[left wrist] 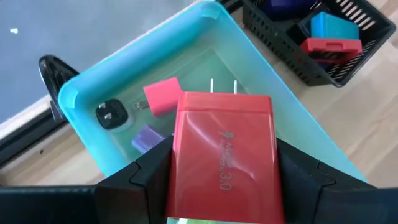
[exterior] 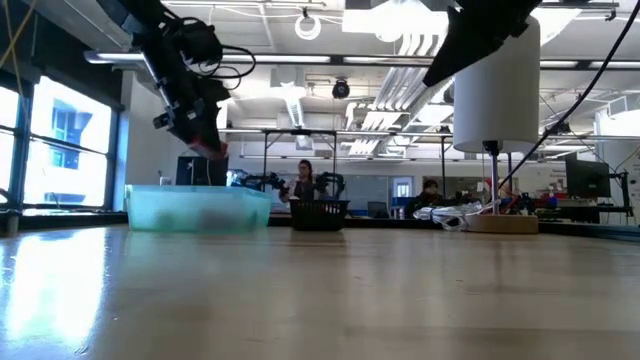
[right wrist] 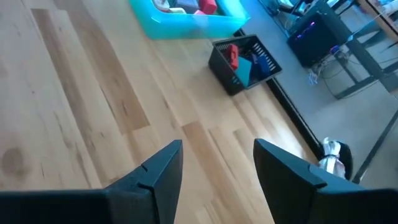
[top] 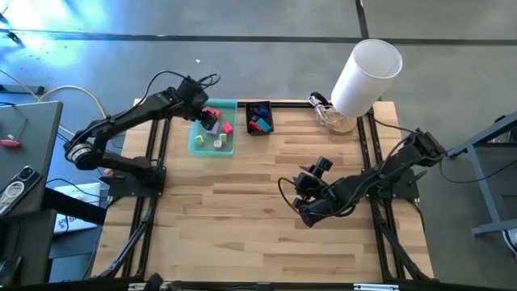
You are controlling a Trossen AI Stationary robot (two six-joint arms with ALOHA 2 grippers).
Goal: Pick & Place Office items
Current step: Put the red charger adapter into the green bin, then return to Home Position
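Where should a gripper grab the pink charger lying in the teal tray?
Grip the pink charger across its two flat side faces, coming from above, the open side of the teal tray. It lies flat, prongs sideways toward the black plug; keep the fingers off that end. This is a judgement.

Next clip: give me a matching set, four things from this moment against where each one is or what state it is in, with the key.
Things:
1. red charger
2. pink block
3. black basket
4. right tool

Places or states:
A. open over bare wood
B. lying in the teal tray
C. clamped in the left tool
D. beside the tray, holding blue and red pieces

Pairs: 1-C, 2-B, 3-D, 4-A
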